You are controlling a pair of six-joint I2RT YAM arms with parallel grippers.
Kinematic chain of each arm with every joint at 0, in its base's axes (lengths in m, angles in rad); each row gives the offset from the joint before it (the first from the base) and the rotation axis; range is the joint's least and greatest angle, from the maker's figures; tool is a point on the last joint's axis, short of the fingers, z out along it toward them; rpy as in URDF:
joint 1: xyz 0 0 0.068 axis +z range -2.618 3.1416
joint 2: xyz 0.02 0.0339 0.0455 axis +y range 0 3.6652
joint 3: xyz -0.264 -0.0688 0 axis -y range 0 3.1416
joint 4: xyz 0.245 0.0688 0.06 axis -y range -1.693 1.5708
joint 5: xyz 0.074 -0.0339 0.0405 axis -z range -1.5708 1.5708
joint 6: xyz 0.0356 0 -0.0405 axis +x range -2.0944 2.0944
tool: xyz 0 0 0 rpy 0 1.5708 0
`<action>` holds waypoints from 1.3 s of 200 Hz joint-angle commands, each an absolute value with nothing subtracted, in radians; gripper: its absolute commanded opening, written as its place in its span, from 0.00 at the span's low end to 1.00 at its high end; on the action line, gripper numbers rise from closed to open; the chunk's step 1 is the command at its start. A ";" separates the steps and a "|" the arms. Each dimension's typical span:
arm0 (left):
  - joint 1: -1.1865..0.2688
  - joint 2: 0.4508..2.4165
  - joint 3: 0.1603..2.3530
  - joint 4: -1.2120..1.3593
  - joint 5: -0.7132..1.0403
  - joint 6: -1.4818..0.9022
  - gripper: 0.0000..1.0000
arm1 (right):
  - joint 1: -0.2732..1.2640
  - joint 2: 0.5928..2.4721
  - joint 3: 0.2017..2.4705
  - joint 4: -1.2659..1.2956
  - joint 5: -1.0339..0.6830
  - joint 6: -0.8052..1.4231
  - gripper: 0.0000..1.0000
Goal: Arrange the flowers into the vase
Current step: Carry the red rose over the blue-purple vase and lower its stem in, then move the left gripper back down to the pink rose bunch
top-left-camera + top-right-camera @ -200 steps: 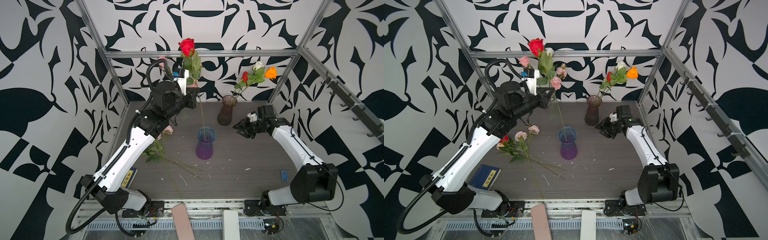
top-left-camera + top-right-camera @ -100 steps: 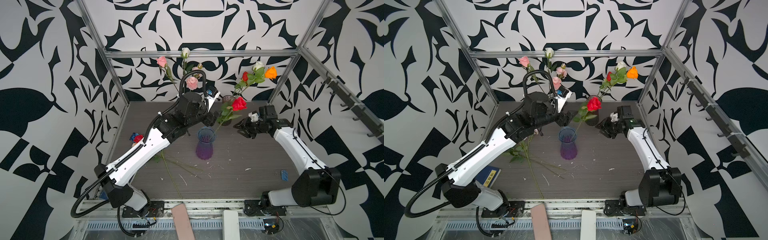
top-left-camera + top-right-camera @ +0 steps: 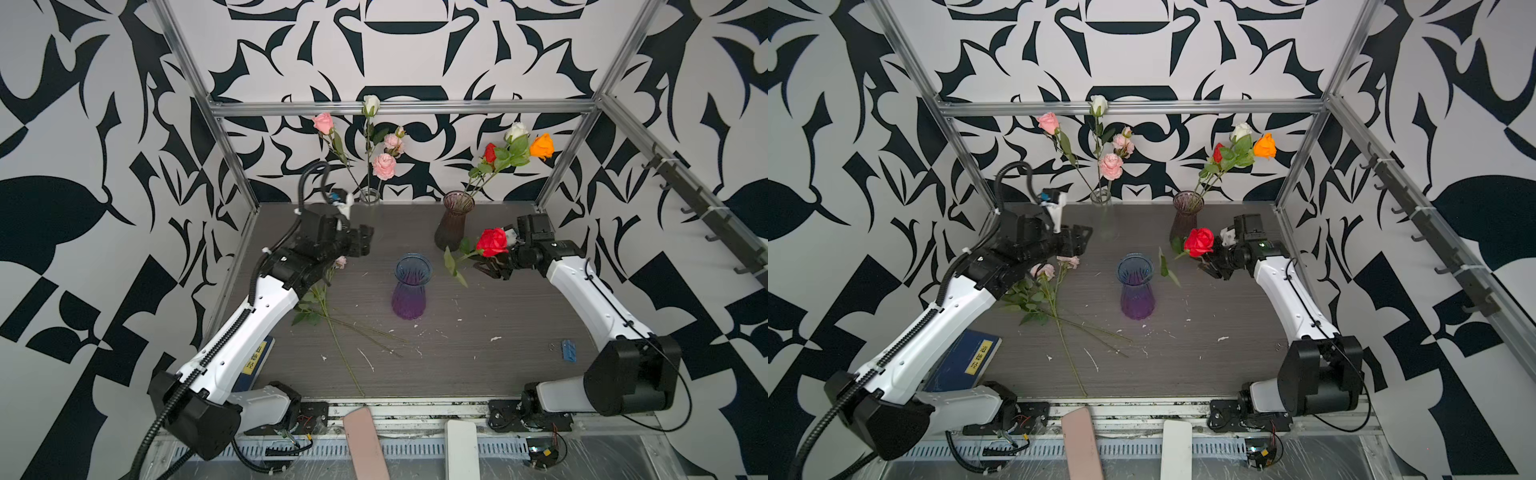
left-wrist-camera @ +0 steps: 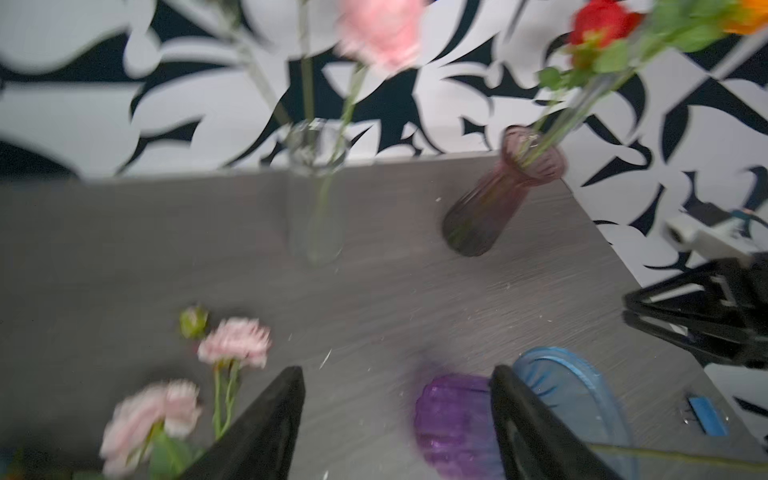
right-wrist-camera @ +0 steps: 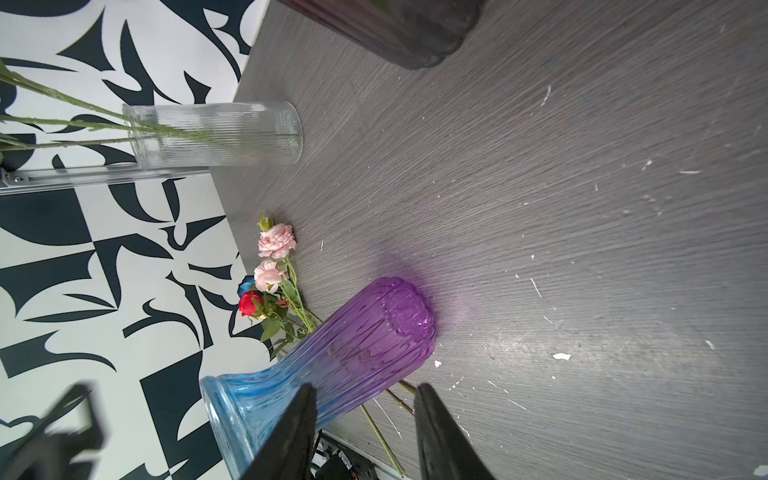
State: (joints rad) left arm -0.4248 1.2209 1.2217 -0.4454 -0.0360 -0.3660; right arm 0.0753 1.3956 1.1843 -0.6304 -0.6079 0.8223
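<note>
The blue-and-purple vase (image 3: pixel 409 286) (image 3: pixel 1136 286) stands mid-table; I see no stem inside it in the right wrist view (image 5: pixel 332 353). A red rose (image 3: pixel 492 242) (image 3: pixel 1199 242) hangs tilted just right of the vase, its head right by my right gripper (image 3: pixel 489 268) (image 3: pixel 1210 268). I cannot tell where its stem ends. The right gripper (image 5: pixel 363 390) is open with nothing between its fingers. My left gripper (image 3: pixel 365 241) (image 3: pixel 1081 243) (image 4: pixel 397 374) is open and empty, left of the vase. Loose flowers (image 3: pixel 328 307) (image 3: pixel 1046 270) lie on the table under the left arm.
At the back stand a clear vase (image 3: pixel 369 195) with pink and white blooms and a dark purple vase (image 3: pixel 455 220) with red, white and orange roses. A blue book (image 3: pixel 967 357) lies at the front left, a small blue piece (image 3: pixel 569 349) at the front right.
My left gripper has opened, let go of the red rose and pulled back to the left. The rose has tipped right toward the right gripper. The right arm has not moved.
</note>
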 commanded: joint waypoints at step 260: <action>-0.136 1.338 0.756 -0.567 0.207 -1.031 0.55 | 0.077 1.348 1.125 -0.614 -0.647 0.837 0.42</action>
State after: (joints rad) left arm -0.1360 1.4292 0.8265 -0.5510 0.2058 -0.8227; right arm 0.0753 1.3712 1.1255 -0.6304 -0.6430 0.8291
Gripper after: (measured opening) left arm 0.545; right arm 0.422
